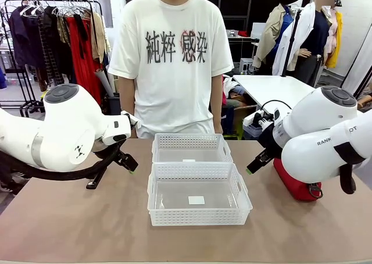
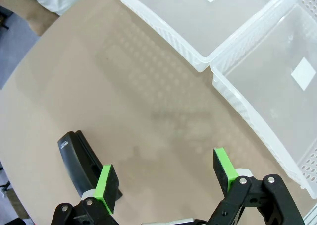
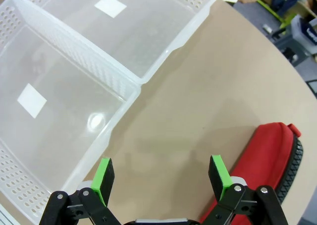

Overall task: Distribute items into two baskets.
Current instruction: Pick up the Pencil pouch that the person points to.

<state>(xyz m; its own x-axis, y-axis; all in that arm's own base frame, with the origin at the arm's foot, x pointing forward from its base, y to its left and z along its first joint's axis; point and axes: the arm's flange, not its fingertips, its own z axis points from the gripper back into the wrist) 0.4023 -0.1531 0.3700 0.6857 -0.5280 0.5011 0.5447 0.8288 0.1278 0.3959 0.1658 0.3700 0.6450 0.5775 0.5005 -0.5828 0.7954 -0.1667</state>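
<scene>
The red fabric pouch [image 3: 267, 170] lies on the surface [image 1: 70, 229] to the right of the baskets, and the small black stapler [image 2: 79, 160] lies to their left, near the surface's edge. Neither item is in a basket yet. The near basket [image 1: 197, 216] and the far basket [image 1: 189, 141] stand in the middle, touching end to end, each holding nothing but a white label on its floor. The right hand [image 3: 161, 175] hovers released over bare surface with nothing between its green pads; the pouch sits just outside one finger, not between the two. The left hand [image 2: 166, 178] is likewise spread and empty, with the stapler just beside and outside one finger. From here, each hand probably has to shift sideways before it closes, or it would clench on nothing or nudge its item away. The pouch looks soft and broad, so a pinch on loose fabric could slip, and its zipper end could catch on a lattice wall. The stapler is low and slim; a shallow descent may miss it, a deep one scrape the surface. The baskets look light, so a knock on a rim could slide them. In the front view the right arm hides much of the pouch. A person [image 1: 174, 60] stands at the far side.
</scene>
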